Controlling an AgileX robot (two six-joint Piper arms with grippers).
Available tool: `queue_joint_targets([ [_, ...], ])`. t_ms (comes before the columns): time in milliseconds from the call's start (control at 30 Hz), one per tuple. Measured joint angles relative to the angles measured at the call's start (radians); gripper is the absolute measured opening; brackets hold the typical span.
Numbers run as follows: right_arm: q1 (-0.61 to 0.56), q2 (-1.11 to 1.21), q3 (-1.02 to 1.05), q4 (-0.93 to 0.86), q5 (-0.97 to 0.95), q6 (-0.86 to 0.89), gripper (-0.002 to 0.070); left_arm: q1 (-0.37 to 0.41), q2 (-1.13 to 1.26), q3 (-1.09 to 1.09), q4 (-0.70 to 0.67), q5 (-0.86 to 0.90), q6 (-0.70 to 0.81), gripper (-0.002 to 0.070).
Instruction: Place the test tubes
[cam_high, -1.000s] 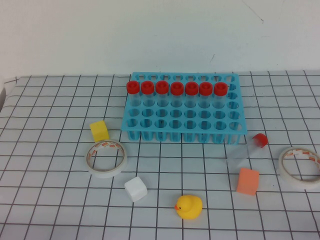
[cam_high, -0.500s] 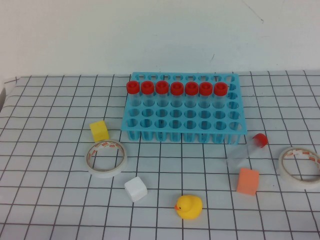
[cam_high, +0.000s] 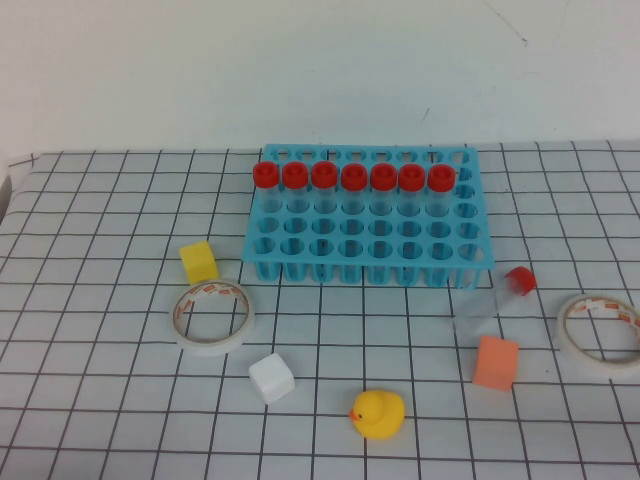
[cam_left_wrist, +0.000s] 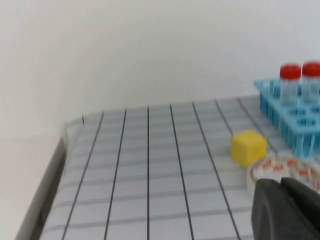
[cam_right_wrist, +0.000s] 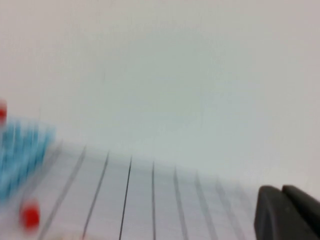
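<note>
A blue test tube rack (cam_high: 368, 235) stands at the back middle of the gridded table, with several red-capped tubes (cam_high: 355, 180) upright in one row. One loose clear tube with a red cap (cam_high: 497, 297) lies on the table to the rack's front right. Neither arm shows in the high view. My left gripper (cam_left_wrist: 280, 186) is shut and empty, low over the table's left side, near a tape roll (cam_left_wrist: 282, 170) and a yellow cube (cam_left_wrist: 247, 147). My right gripper (cam_right_wrist: 281, 192) is shut and empty; the loose tube's red cap (cam_right_wrist: 30, 215) and the rack (cam_right_wrist: 20, 155) lie well off from it.
A yellow cube (cam_high: 199, 261), a tape roll (cam_high: 211, 316), a white cube (cam_high: 271, 378) and a yellow duck (cam_high: 379, 413) lie in front of the rack. An orange cube (cam_high: 496, 361) sits just in front of the loose tube. Another tape roll (cam_high: 600, 329) is at the right edge.
</note>
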Motion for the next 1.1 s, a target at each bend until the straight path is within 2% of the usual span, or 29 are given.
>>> queue_joint_targets([
  [167, 0.000, 0.000, 0.000, -0.002, -0.310, 0.010, -0.0001, 0.000, 0.000, 0.000, 0.002, -0.193, 0.000, -0.0002],
  [300, 0.000, 0.000, 0.000, -0.004, -0.508, 0.133, -0.0001, 0.000, 0.000, 0.000, 0.004, -0.252, -0.001, -0.0002],
  [433, 0.000, 0.000, 0.000, 0.000, -0.573, 0.239, -0.0001, 0.000, 0.000, 0.000, 0.004, -0.304, -0.002, -0.0002],
  [567, 0.000, 0.000, -0.002, 0.000, -0.573, 0.263, -0.0001, 0.000, 0.000, 0.000, -0.013, -0.404, -0.005, -0.0001],
  [667, 0.000, 0.000, -0.052, 0.000, -0.453, 0.260, -0.0001, 0.000, 0.000, -0.006, -0.066, -0.483, -0.027, -0.0001],
  [733, 0.000, 0.000, -0.152, 0.000, -0.248, 0.224, -0.0001, 0.000, 0.000, -0.084, -0.125, -0.389, -0.010, -0.0001],
  [867, 0.000, 0.020, -0.286, 0.000, -0.072, 0.214, -0.0001, 0.000, 0.012, -0.247, -0.149, -0.218, 0.056, -0.0001],
  [1000, 0.000, 0.117, -0.429, 0.004, 0.097, 0.272, -0.0001, 0.000, 0.103, -0.426, -0.110, 0.031, 0.081, -0.0001],
  [1033, 0.000, 0.172, -0.497, 0.004, 0.194, 0.303, -0.0001, 0.000, 0.152, -0.484, -0.076, 0.128, 0.081, -0.0001],
  [1100, 0.000, 0.234, -0.562, 0.012, 0.307, 0.320, -0.0001, 0.000, 0.194, -0.514, -0.047, 0.187, 0.081, -0.0001],
])
